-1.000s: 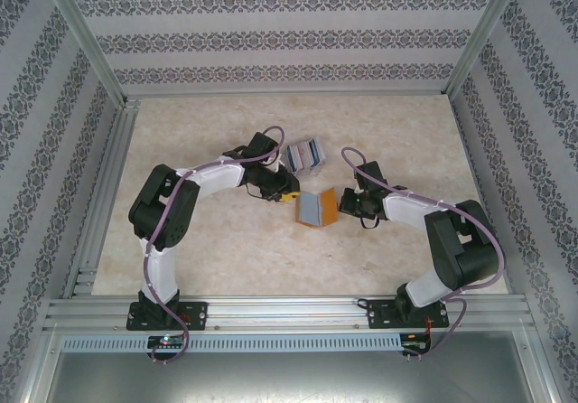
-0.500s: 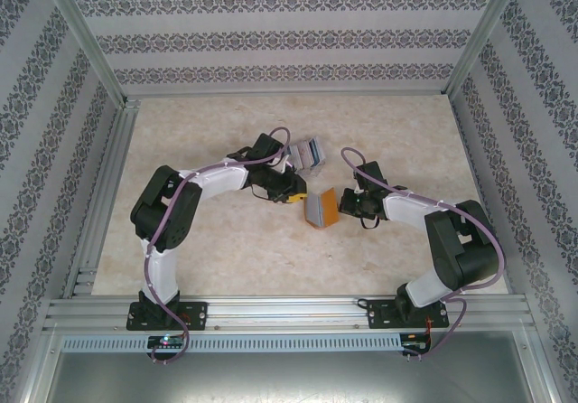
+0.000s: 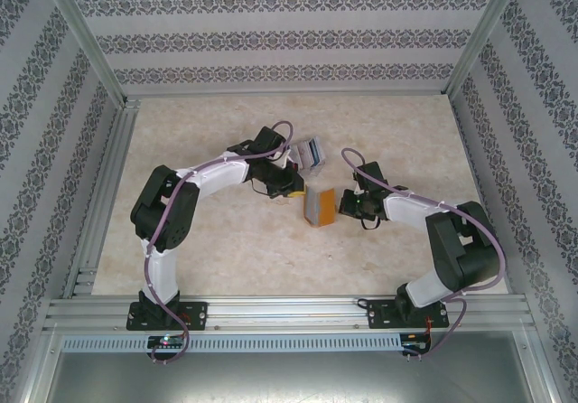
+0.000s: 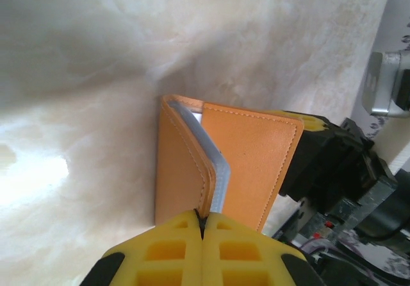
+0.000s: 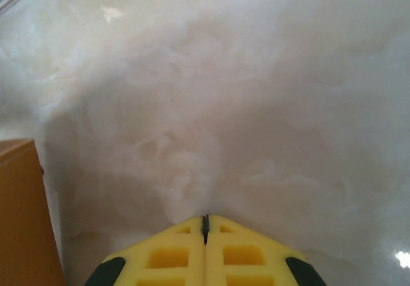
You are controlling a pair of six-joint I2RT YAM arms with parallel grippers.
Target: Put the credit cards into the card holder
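Left gripper (image 4: 202,220) — fingers pressed together, tips against the near edge of the one card holder (image 4: 248,150); you cannot tell whether they nip it. The holder stands on edge between the two grippers. Its own grey inner card (image 4: 216,167) sleeves sit between its two flaps, edges showing. Beyond the holder on the table (image 3: 217,249), note the loose cards (image 3: 310,153) — overlapped, count unclear. Right gripper (image 5: 205,218): fingers pressed together, nothing between them, just beside the holder.
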